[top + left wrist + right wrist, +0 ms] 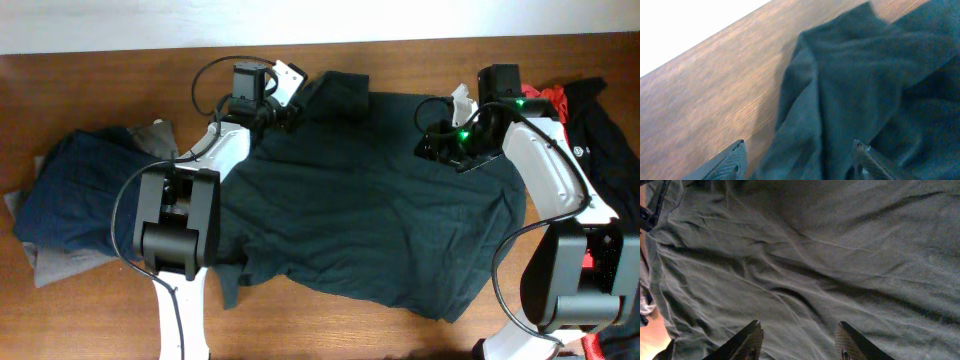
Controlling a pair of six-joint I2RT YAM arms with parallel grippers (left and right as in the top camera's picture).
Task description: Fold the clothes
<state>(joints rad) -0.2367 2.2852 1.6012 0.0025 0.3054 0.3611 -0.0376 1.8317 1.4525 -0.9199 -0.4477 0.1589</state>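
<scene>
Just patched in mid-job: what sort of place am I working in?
Probably a robot lab bench, not a home: a bare wooden table, a green shirt spread between two arms, and a navy pile set aside.

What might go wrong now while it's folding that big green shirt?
The sleeve lies bunched by the open left gripper, so a grab may catch a lump and fold crooked. The shirt is wrinkled beneath the right gripper; creases could get folded in. Dragging it might disturb the folded navy pile nearby.
</scene>
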